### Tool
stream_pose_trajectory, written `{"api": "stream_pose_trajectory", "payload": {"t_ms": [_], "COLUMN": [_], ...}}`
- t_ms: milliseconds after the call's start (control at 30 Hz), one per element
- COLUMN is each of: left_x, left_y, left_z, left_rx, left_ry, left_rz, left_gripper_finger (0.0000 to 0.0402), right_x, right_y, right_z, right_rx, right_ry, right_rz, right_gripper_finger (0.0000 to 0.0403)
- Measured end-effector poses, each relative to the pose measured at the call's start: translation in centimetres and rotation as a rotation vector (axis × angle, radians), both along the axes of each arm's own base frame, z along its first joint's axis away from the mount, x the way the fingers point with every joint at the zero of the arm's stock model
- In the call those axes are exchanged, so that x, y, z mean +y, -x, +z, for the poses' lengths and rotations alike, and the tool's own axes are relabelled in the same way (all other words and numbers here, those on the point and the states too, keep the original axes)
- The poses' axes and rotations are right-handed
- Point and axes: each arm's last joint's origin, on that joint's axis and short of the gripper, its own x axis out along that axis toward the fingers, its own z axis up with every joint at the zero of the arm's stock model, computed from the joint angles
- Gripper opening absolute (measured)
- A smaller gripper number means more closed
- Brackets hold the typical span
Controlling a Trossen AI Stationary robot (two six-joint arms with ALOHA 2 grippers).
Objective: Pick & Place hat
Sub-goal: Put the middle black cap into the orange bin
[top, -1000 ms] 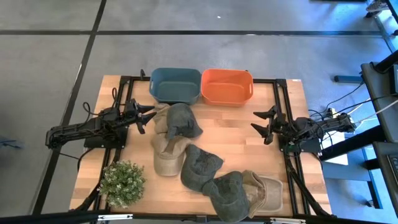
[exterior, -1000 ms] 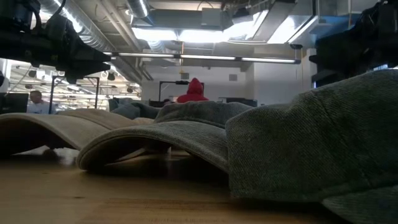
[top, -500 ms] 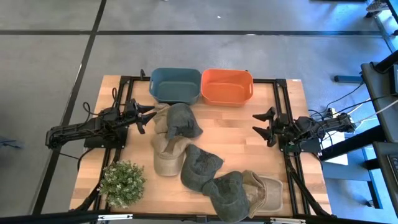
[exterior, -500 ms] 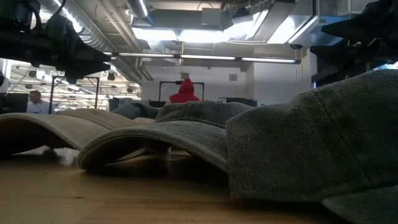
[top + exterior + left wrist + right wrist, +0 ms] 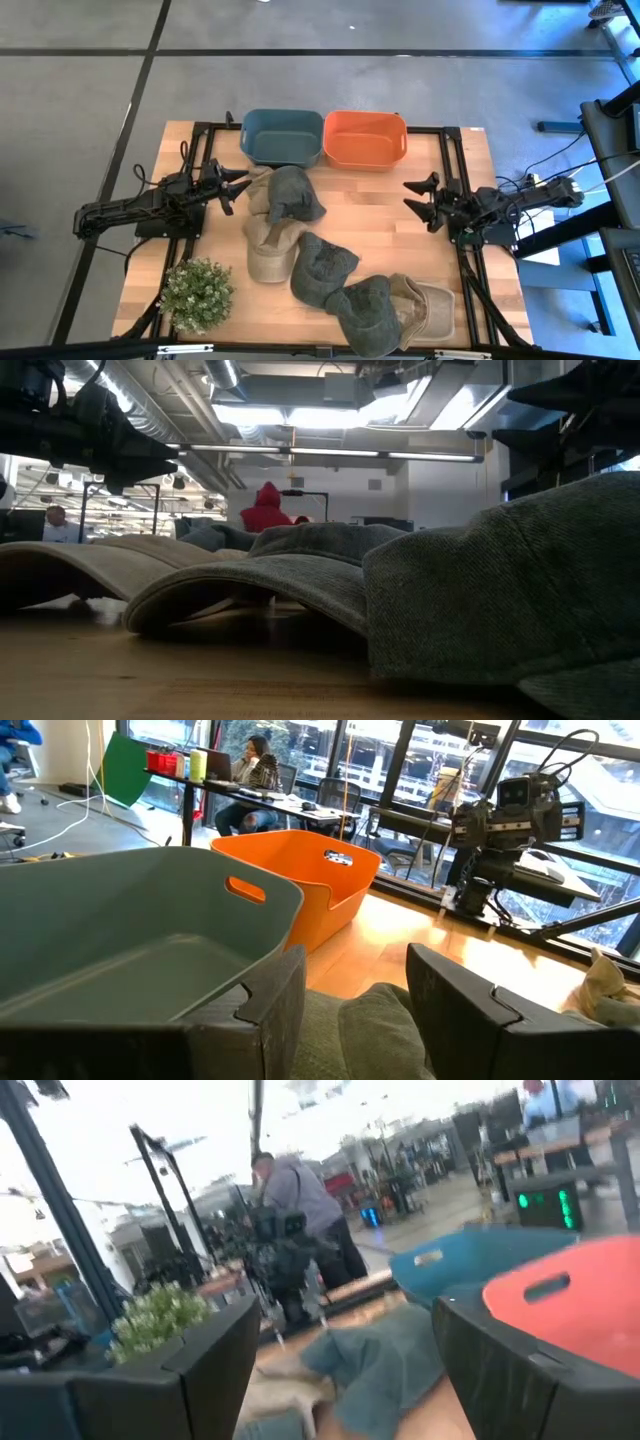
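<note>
Hats lie in a loose chain down the middle of the wooden table (image 5: 380, 210), and we count several. A grey-green hat (image 5: 293, 193) sits farthest back, just in front of the blue bin (image 5: 282, 137), partly over a tan hat (image 5: 268, 250) that lies nearer. A second grey hat (image 5: 323, 268) overlaps that tan one, and a third grey hat (image 5: 366, 310) and a tan cap (image 5: 428, 308) are bunched together at the near edge. None of them is held.

We see the left gripper (image 5: 232, 187) at the left side of the table, fingers spread open, right beside the far grey-green hat's left edge and holding nothing. In the left wrist view its two dark fingers (image 5: 472, 1010) stand apart with hat fabric showing between them and the blue bin just ahead.

We see the right gripper (image 5: 422, 201) over bare wood on the right side, jaws wide open and empty, well apart from every hat.

An orange bin (image 5: 365, 139) stands touching the blue one on its right, at the far edge. A small potted plant (image 5: 196, 294) sits at the near left corner. In the low view a person in a red hood (image 5: 265, 510) shows far off in the room.
</note>
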Motion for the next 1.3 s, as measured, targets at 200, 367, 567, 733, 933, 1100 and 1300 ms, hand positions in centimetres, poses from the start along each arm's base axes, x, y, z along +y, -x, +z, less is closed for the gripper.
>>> {"api": "stream_pose_trajectory", "payload": {"t_ms": [200,367,567,733,933,1100,1300], "left_x": [0.0,0.0,0.0,0.0,0.0,0.0,0.0], "left_y": [0.0,0.0,0.0,0.0,0.0,0.0,0.0], "left_z": [0.0,0.0,0.0,0.0,0.0,0.0,0.0], "left_rx": [0.000,0.000,0.001,0.001,0.001,0.001,0.001], "left_ry": [0.000,0.000,0.000,0.000,0.000,0.000,0.000], "left_rz": [0.001,0.001,0.001,0.001,0.001,0.001,0.001], "left_gripper_finger": [0.0169,0.0169,0.0169,0.0169,0.0169,0.0169,0.0169], "right_x": [0.5,1.3,2.4,3.1,3.4,3.3,3.0], "right_y": [-2.2,-5.3,-9.9,-13.5,-17.5,-20.1,-22.0], "right_z": [3.4,6.1,6.5,5.3,2.9,0.6,-2.5], "right_rx": [0.094,0.273,0.454,0.561,0.673,0.762,0.859], "right_ry": [0.113,0.211,0.256,0.278,0.242,0.219,0.153], "right_rz": [-0.013,-0.009,0.004,0.013,0.162,0.262,0.368], "right_gripper_finger": [0.0296,0.0296,0.0296,0.0296,0.0296,0.0296,0.0296]}}
